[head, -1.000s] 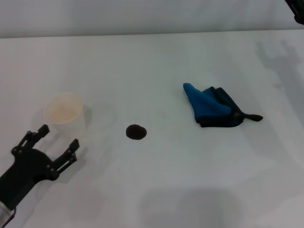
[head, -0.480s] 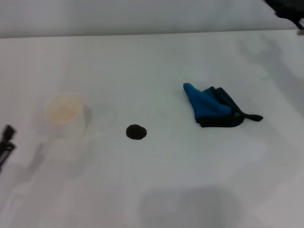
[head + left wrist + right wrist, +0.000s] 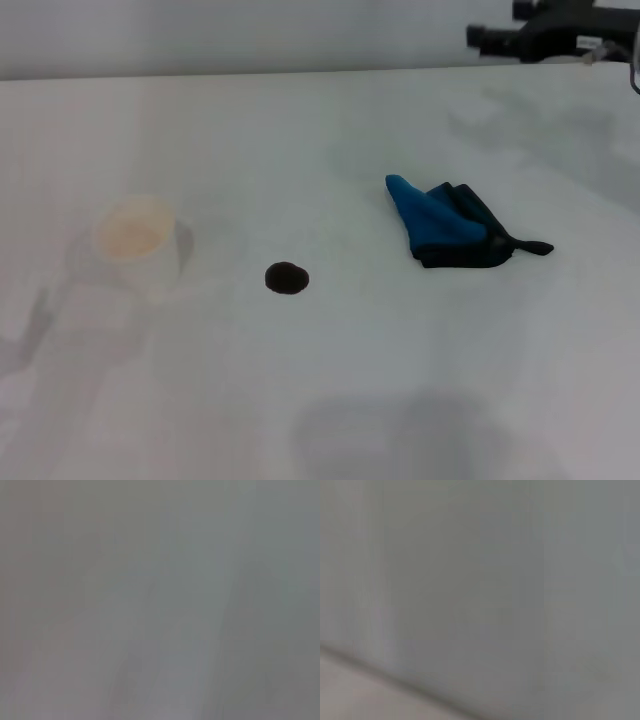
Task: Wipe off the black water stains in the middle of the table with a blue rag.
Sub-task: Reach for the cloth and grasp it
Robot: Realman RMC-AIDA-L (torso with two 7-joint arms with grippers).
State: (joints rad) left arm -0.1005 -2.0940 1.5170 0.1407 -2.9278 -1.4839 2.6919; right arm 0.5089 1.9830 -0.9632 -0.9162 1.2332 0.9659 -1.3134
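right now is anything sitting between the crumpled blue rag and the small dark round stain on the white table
Nothing visible: bare white table separates the crumpled blue rag from the small dark round stain. The white paper cup stands beyond the stain, on the side away from the rag.

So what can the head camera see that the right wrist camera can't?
Only the head view shows the things: the blue rag lying bunched on the white table, the dark round stain to its left, a paper cup farther left, and the right pincer at the far right edge. Only the right wrist view shows a blank grey blur with a paler corner. Both share nothing I can make out.
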